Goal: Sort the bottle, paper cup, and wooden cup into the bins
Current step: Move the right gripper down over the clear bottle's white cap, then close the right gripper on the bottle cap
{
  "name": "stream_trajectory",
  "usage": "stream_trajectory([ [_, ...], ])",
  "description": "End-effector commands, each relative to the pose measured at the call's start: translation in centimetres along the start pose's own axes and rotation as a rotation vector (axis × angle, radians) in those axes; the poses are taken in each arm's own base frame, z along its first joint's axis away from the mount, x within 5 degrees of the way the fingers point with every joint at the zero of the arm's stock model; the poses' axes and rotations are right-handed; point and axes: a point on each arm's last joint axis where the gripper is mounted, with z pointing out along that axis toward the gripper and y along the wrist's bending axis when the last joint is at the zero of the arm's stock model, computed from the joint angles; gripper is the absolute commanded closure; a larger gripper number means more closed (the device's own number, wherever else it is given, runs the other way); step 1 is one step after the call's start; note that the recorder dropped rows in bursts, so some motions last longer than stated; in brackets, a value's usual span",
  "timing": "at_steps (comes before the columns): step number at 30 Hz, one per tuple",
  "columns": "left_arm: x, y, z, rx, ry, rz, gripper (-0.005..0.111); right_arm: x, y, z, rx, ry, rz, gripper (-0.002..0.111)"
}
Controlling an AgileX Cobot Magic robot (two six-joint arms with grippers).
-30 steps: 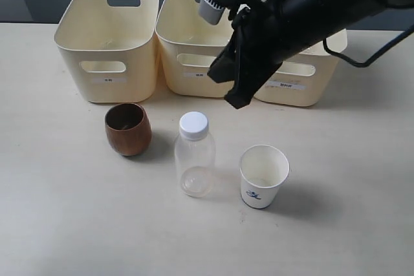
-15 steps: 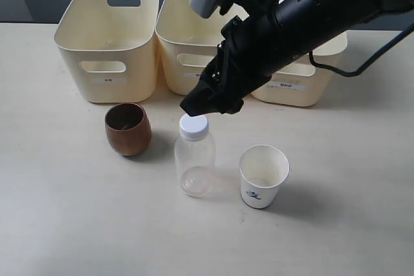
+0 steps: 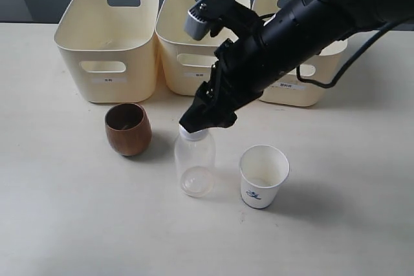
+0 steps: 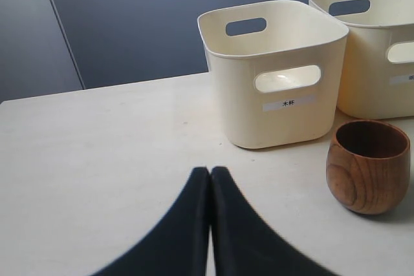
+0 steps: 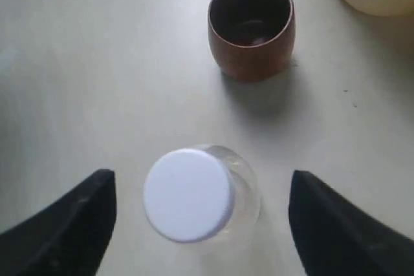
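**Right gripper spread above the capped bottle**

The bottle (image 3: 195,165) stands upright on the pale table (image 3: 65,224), between the wooden cup (image 3: 128,128) and the paper cup (image 3: 263,176). Its body is clear plastic with a rounded shoulder; the flat white screw cap (image 5: 187,194) shows as a plain disc in the right wrist view. The right gripper (image 5: 200,214) is directly over it, with its dark fingers (image 5: 71,218) spread wide to either side of the cap and touching nothing. In the exterior view the black arm hides most of the cap, so how closely the fingertips sit above it cannot be told.

The wooden cup is dark brown, rounded and handleless, open side up. The paper cup is white and tapered, with a small blue logo (image 3: 253,194) on its side. The three bins (image 3: 108,43) are cream tubs with oval handle cut-outs and small white front labels, set in a row behind the cups.

The left gripper (image 4: 211,179) has its two dark fingers pressed together with nothing between them, well above the table, off to the left of the wooden cup (image 4: 368,166).
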Motion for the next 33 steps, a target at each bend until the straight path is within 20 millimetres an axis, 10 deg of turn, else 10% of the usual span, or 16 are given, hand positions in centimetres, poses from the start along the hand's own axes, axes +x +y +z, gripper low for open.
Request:
stream_trajectory([
  [1,0.0,0.0,0.0,0.003,-0.004,-0.001,0.107,-0.1,0.4,1.3,-0.013,0.023,-0.035,0.037],
  [33,0.0,0.0,0.0,0.003,-0.004,-0.001,0.107,0.2,-0.3,2.6,0.040,0.053,-0.063,0.052],
])
